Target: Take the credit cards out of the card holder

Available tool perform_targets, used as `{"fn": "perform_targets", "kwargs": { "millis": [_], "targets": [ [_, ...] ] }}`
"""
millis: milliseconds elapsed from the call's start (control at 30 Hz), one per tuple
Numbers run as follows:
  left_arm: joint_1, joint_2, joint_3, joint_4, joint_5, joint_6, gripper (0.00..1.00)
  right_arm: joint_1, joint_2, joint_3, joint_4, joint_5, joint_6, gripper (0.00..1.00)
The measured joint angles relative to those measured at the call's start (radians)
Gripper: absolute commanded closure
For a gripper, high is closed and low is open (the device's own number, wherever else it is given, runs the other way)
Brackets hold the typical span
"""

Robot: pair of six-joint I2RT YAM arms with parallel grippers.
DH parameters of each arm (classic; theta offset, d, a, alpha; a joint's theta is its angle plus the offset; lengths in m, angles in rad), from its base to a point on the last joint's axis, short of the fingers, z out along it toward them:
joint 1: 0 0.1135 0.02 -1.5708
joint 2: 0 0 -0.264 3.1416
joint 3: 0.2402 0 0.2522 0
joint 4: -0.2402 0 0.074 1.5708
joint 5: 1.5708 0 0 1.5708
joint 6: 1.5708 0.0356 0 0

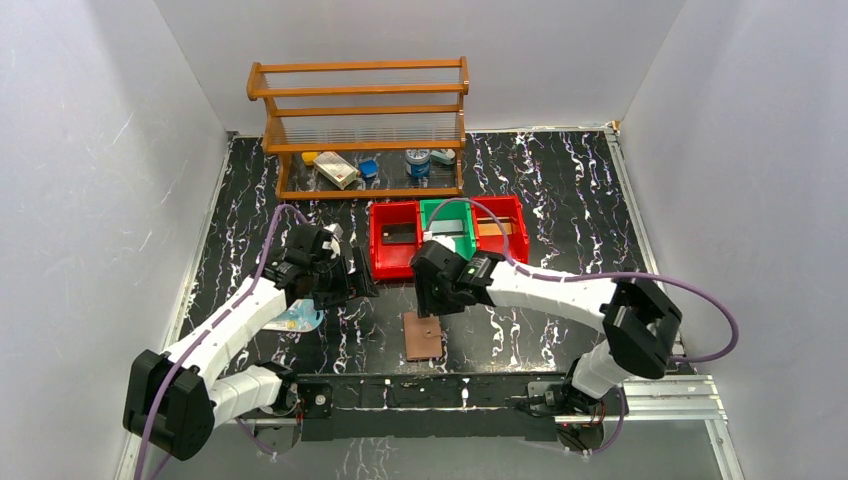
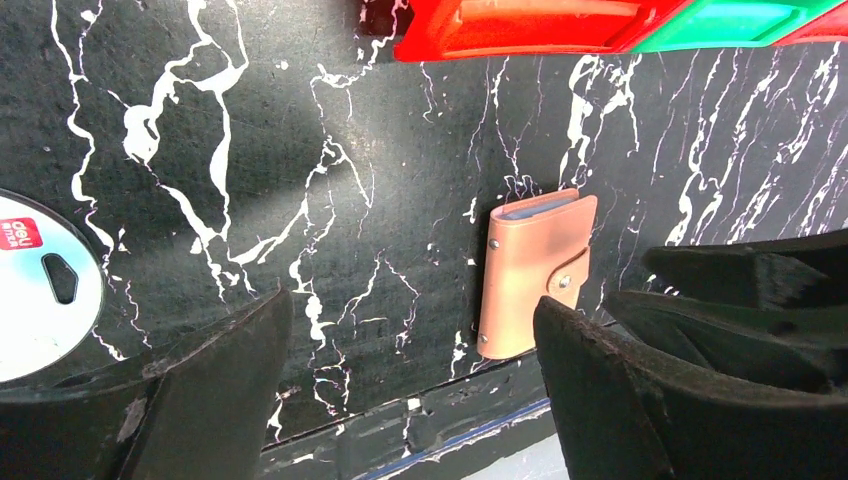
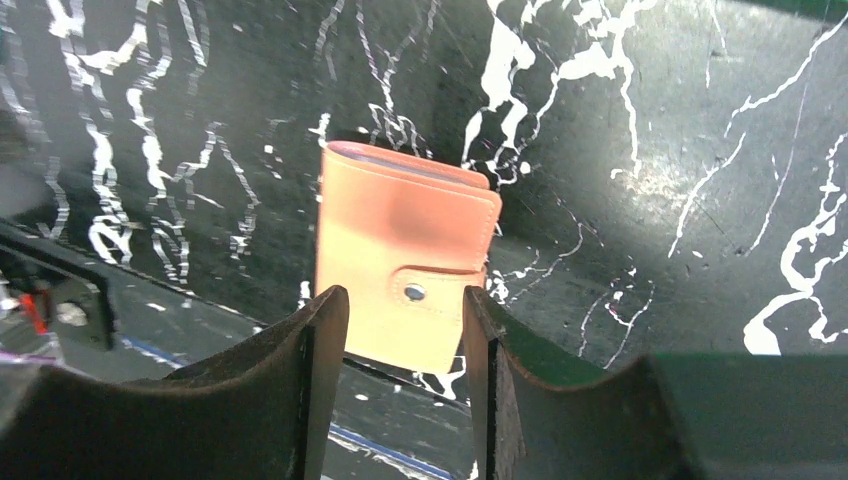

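From above, the card holder (image 1: 422, 335) is lying shut on the black marbled surface (image 1: 560, 200), near its front edge. The right hand (image 1: 432, 305) is hovering over it and the left hand (image 1: 350, 285) is standing off to one side. White walls are enclosing the surface, with a wooden rack (image 1: 360, 110) and coloured bins (image 1: 395, 240) behind.

The left wrist view is showing its hand gaping wide, empty.

The right wrist view is showing its hand half open, gripping nothing, poised over the fastened snap tab (image 3: 430, 290).

Opening seems the step in hand. The tab needs unsnapping before the credit cards, none plainly visible, can come out.
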Motion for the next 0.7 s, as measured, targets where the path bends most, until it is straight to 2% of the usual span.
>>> {"fn": "perform_targets", "kwargs": {
  "millis": [233, 700],
  "targets": [
    [0.000, -0.025, -0.003, 0.001, -0.006, -0.008, 0.14, 0.048, 0.078, 0.024, -0.069, 0.035, 0.015, 0.51],
    [0.000, 0.001, -0.003, 0.006, -0.002, -0.007, 0.21, 0.085, 0.155, 0.075, -0.090, 0.045, 0.056, 0.57]
  ]
}}
